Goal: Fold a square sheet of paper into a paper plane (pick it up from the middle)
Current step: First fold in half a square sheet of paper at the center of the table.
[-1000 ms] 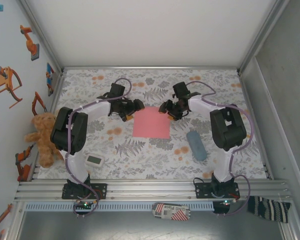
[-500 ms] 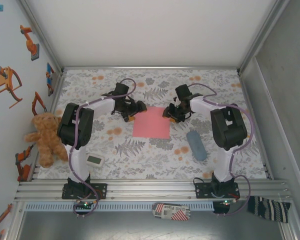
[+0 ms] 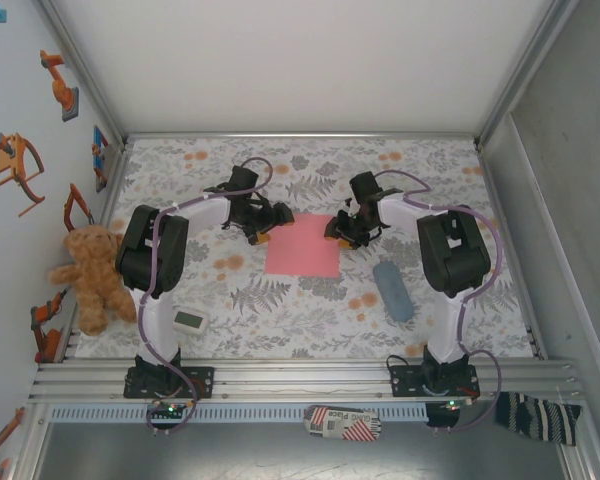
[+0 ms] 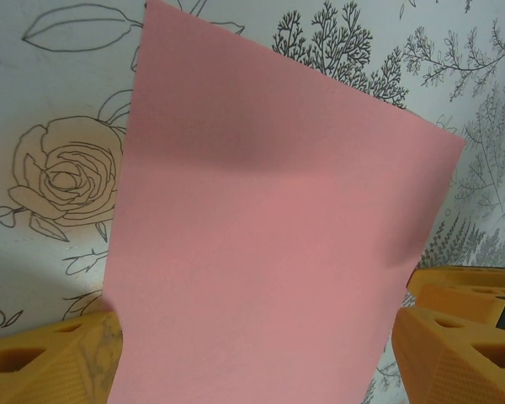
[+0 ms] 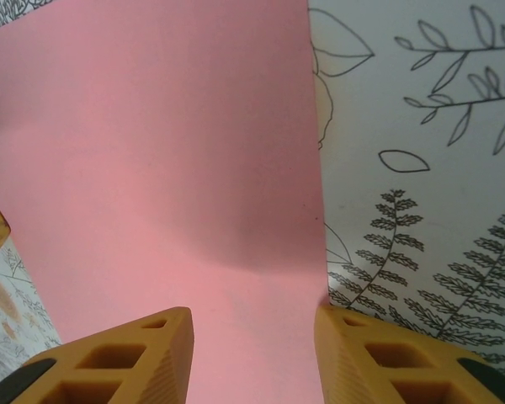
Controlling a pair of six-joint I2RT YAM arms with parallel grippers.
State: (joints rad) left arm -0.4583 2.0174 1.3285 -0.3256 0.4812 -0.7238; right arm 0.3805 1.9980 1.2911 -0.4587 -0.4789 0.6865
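The square sheet of paper [image 3: 303, 246] lies flat mid-frame on the floral table [image 3: 280, 300]. At its upper-left corner I see the left gripper [image 3: 268, 226], jaws wide. The right gripper [image 3: 337, 230] sits at the upper-right, jaws narrower but apart — both straddle the paper's edge.

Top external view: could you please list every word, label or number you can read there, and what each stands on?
None can be read for sure.
Striped packet: upside-down print, too blurred to read.
White device: screen too small to read.
Wall stickers: pictures, no words.
Paper: blank.
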